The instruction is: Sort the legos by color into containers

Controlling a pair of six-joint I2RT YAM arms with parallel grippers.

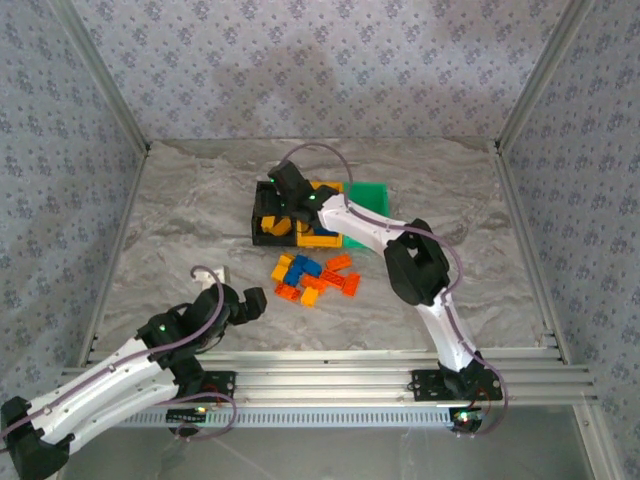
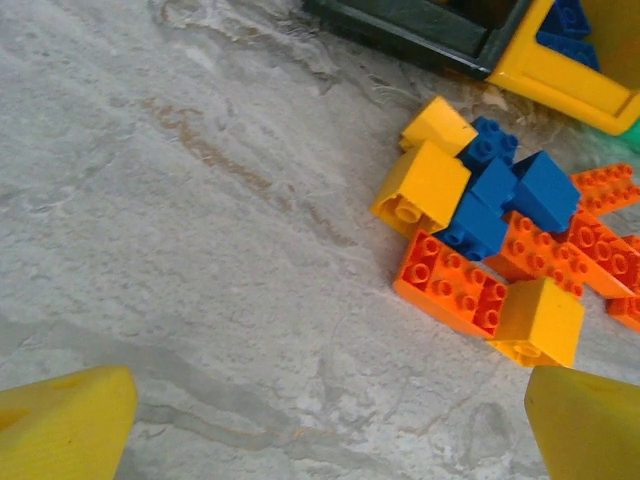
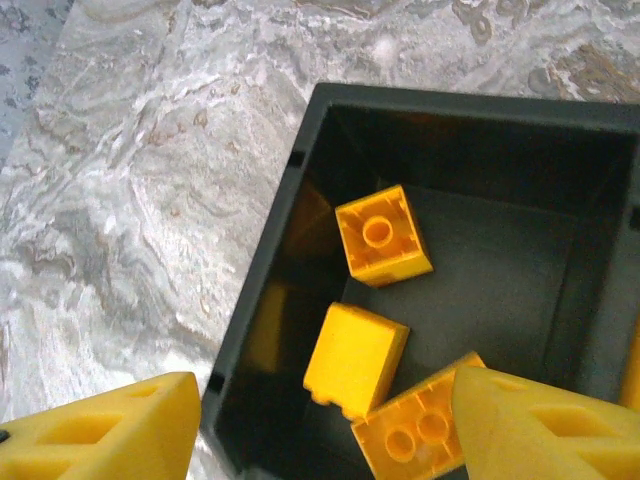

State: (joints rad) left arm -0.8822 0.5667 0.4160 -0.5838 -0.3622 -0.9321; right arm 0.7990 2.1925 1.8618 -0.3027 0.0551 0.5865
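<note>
A loose pile of legos (image 1: 315, 277) in yellow-orange, blue and red-orange lies mid-table, and shows up close as the pile (image 2: 495, 235) in the left wrist view. Behind it stand the black bin (image 1: 258, 232), the yellow-orange bin (image 1: 322, 239) and the green bin (image 1: 373, 196) in a row. My right gripper (image 1: 287, 199) hangs open over the black bin (image 3: 300, 150), which holds three yellow bricks (image 3: 383, 235); nothing is between its fingers (image 3: 110, 430). My left gripper (image 1: 238, 300) is open and empty, low over bare table left of the pile, its fingertips (image 2: 60, 420) well apart.
Blue bricks (image 2: 565, 25) lie inside the yellow-orange bin (image 2: 560, 80). Metal frame rails and patterned walls close in the marble table (image 1: 180, 220) on three sides. Open table surface stretches left and right of the pile.
</note>
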